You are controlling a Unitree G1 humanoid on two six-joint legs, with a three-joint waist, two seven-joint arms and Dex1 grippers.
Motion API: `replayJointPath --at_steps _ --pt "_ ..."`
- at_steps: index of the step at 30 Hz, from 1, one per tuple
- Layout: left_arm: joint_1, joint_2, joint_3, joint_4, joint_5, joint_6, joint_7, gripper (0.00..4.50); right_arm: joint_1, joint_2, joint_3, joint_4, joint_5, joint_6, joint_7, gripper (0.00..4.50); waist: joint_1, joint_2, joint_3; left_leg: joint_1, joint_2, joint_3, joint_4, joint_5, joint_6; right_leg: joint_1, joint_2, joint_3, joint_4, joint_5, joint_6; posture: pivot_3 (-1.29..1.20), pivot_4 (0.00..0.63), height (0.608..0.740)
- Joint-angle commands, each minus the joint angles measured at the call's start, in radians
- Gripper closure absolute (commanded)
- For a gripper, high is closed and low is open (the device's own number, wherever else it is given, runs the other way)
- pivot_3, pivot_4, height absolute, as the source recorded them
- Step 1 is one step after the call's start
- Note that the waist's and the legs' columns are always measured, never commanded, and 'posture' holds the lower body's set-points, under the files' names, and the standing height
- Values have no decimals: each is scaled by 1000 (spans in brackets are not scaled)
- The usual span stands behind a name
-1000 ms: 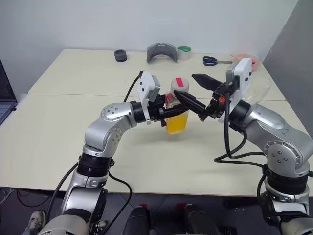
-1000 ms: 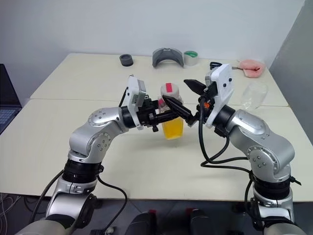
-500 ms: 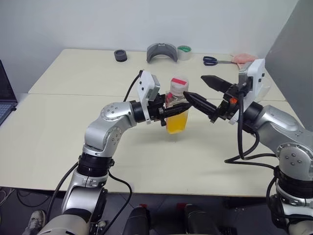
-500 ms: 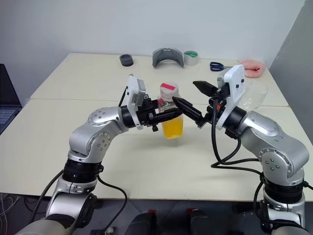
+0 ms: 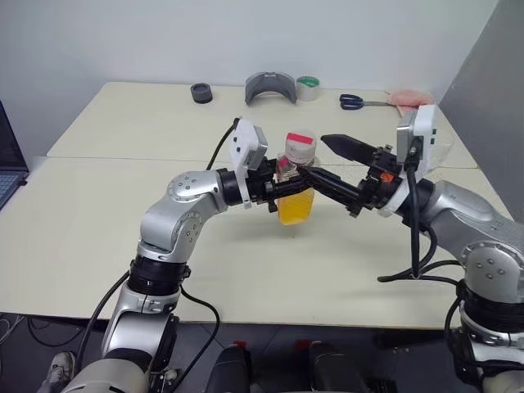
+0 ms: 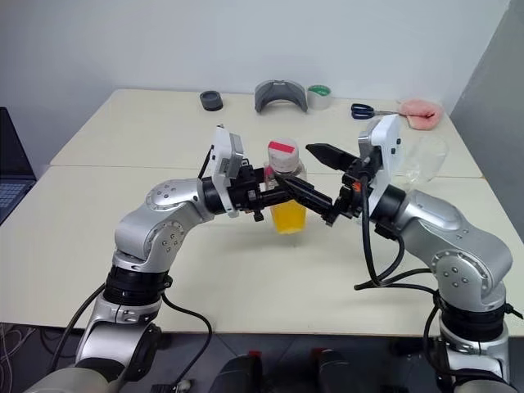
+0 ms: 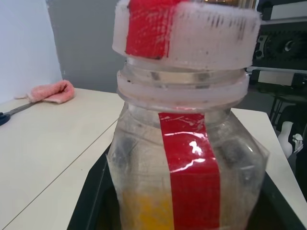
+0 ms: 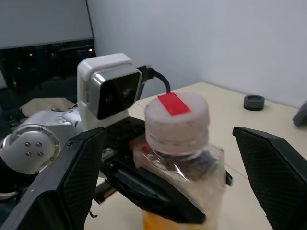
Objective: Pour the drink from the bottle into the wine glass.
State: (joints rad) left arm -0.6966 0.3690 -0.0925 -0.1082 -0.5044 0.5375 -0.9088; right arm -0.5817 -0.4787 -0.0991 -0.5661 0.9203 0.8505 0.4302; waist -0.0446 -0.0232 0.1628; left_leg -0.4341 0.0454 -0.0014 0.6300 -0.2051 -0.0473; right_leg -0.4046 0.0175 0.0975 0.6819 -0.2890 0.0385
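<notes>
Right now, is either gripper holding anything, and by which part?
The left gripper holds the bottle by its body, below the cap. The right gripper is open around the cap, holding nothing.

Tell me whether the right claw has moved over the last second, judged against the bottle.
Yes. The open right claw swung out to the robot's right, then came back toward the bottle, its fingers now bracketing the cap.
</notes>
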Motion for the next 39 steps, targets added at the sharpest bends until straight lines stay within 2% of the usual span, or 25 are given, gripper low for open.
replayJointPath --at_steps 1,13,16,22,29,35,39 --pt "-20 1 10 -43 -12 -18 -5 2749 -44 26 9 12 -20 -42 -10 24 0 0 0 0 0 0 0 0 0 0 0 0 0 0 0 0 150 740" --pt "-12 0 3 -61 -10 -18 -2 2749 -90 84 86 95 -119 -118 34 24 1 0 0 0 0 0 0 0 0 0 0 0 0 0 0 0 150 740" --pt "-11 0 3 -61 -10 -18 -1 2749 -96 94 87 109 -129 -127 42 585 1 0 0 0 0 0 0 0 0 0 0 0 0 0 0 0 150 740" --pt "-11 -1 2 -64 -13 -15 2 2749 -111 105 75 113 -132 -135 40 2622 1 0 0 0 0 0 0 0 0 0 0 0 0 0 0 0 150 740" --pt "-9 0 2 -62 -16 -14 -3 2749 -129 103 50 105 -127 -138 35 2626 1 0 0 0 0 0 0 0 0 0 0 0 0 0 0 0 150 740" --pt "0 1 -1 -75 -23 -6 -7 2749 -165 70 1 114 -64 -107 61 2626 1 0 0 0 0 0 0 0 0 0 0 0 0 0 0 0 150 740" --pt "2 -2 -2 -79 -28 -2 -10 2749 -186 22 -5 140 -19 -83 140 2626 1 0 0 0 0 0 0 0 0 0 0 0 0 0 0 0 150 740"
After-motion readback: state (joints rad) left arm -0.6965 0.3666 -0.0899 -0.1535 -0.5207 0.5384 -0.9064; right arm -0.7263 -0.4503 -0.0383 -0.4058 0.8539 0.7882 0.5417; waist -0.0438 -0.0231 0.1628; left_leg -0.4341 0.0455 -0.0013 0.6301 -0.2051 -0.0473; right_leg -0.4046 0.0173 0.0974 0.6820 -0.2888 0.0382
